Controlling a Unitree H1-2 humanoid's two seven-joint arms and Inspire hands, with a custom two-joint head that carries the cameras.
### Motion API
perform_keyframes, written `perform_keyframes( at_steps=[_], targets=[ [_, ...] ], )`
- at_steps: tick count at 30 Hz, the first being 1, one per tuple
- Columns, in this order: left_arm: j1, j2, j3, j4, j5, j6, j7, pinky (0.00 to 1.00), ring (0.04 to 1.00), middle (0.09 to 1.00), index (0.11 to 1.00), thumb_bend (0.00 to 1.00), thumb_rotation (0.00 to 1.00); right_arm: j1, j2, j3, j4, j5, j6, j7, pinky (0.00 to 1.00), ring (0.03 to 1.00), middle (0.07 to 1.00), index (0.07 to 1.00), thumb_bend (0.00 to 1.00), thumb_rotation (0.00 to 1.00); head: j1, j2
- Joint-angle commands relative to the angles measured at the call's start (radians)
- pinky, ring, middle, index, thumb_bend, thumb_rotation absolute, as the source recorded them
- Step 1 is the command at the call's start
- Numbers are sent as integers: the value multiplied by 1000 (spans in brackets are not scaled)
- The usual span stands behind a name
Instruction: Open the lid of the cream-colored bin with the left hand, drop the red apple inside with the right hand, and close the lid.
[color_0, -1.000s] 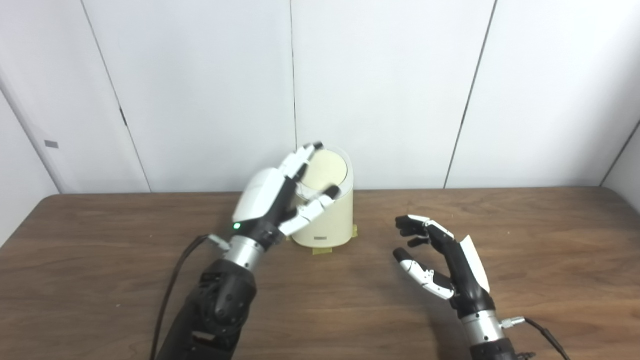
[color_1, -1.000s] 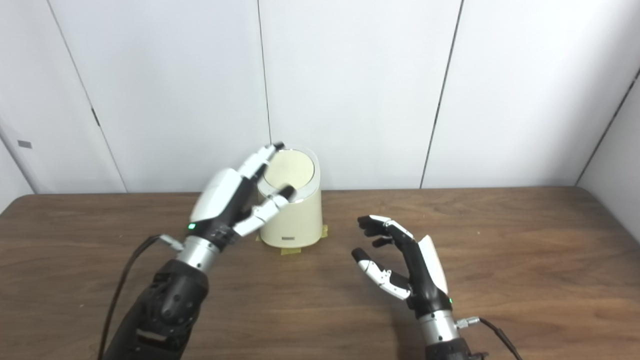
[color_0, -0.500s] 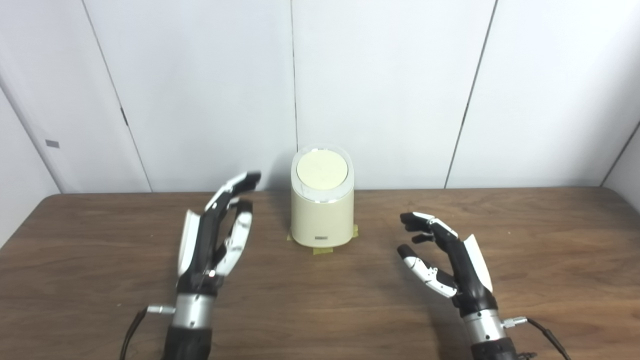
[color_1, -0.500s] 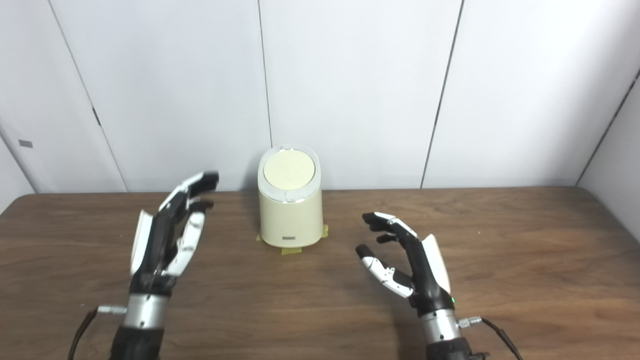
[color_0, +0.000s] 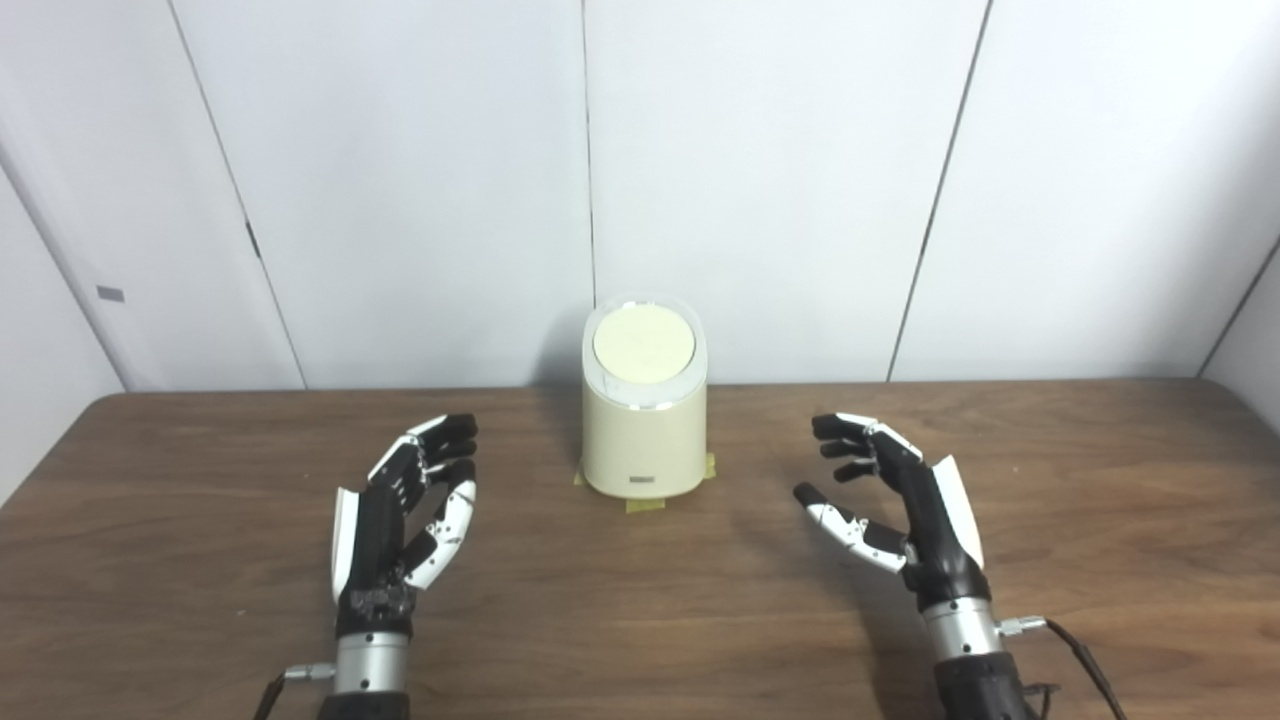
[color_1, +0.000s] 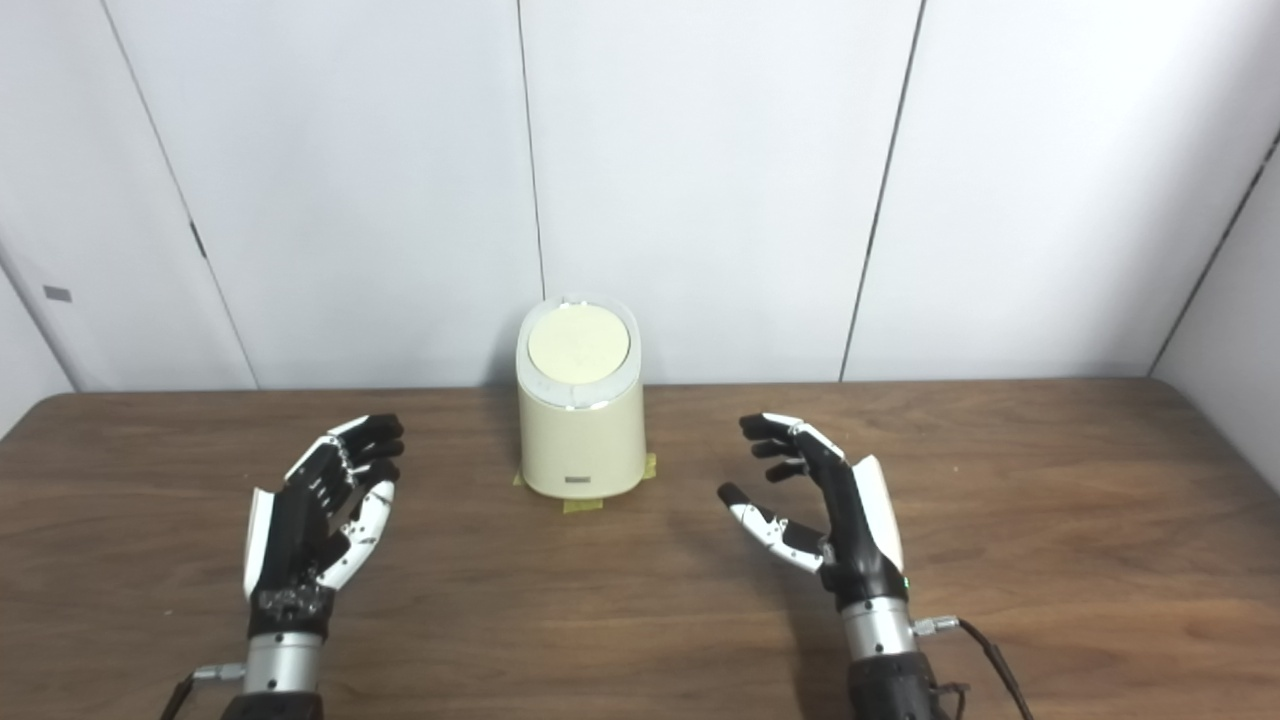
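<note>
A brown wooden table (color_0: 640, 620) stands against a white panelled wall (color_0: 760, 180), and at its far middle sits the cream-colored bin (color_0: 645, 440), upright, close to the wall. Its round lid (color_0: 644, 344) lies shut on the top, tilted a little toward me. Small pieces of yellowish tape (color_0: 645, 503) show under the foot of the bin, at the front and at both sides. On the wall, far to the left, there is a small grey plate (color_0: 110, 294). No red apple shows anywhere on the table.

Nothing stands between the hands and the bin. Both forearms come up from the near edge, one on each side of the bin, well apart from it. A thin cable (color_0: 1085, 655) runs off the wrist of the right arm.

The left hand (color_0: 400, 525) is raised with the palm turned inward toward the bin; its fingers (color_0: 425, 460) are apart and bent a little, and it holds nothing. The right hand (color_1: 825, 505) mirrors it, palm facing left, the fingers curled loosely and the thumb (color_1: 755, 515) stretched out to the side; it too is empty and touches neither the bin nor, as far as I can see, the table
</note>
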Motion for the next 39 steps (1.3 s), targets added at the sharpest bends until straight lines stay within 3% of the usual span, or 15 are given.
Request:
perform_keyframes(
  at_steps=[1, 7, 9, 13, 16, 27, 39],
  targets=[
    [8, -4, 0, 54, 5, -29, 9, 648, 720, 732, 722, 238, 272, -22, -2, -3, 28, 26, -43, -6, 578, 683, 711, 699, 277, 280, 0, 1],
    [1, -2, 0, 70, 10, -20, 14, 637, 707, 727, 719, 236, 231, -21, -2, 1, 40, 42, -30, -3, 598, 685, 712, 700, 282, 347, 1, 8],
    [-1, 0, -3, 69, 21, -8, 17, 625, 701, 722, 717, 228, 202, -22, 0, 1, 50, 51, -30, -1, 597, 681, 707, 696, 284, 323, 1, 8],
    [-2, 3, -8, 68, 32, 4, 20, 623, 705, 724, 717, 236, 238, -28, -1, 3, 63, 48, -32, -6, 582, 673, 701, 690, 283, 274, 2, 16],
    [-3, 4, -10, 66, 45, 3, 26, 625, 703, 721, 715, 232, 237, -29, 0, 1, 65, 57, -30, -3, 582, 668, 697, 689, 291, 310, 2, 16],
    [11, 5, -16, 36, 61, 23, 34, 618, 696, 711, 704, 229, 235, -24, 0, 9, 59, 75, -52, 5, 573, 666, 697, 684, 282, 258, 10, 13],
    [-1, 13, -22, 72, 40, 5, 24, 611, 694, 706, 697, 230, 193, -47, 5, 25, 114, 57, -43, -5, 590, 682, 705, 679, 293, 315, 7, -10]
  ],
)
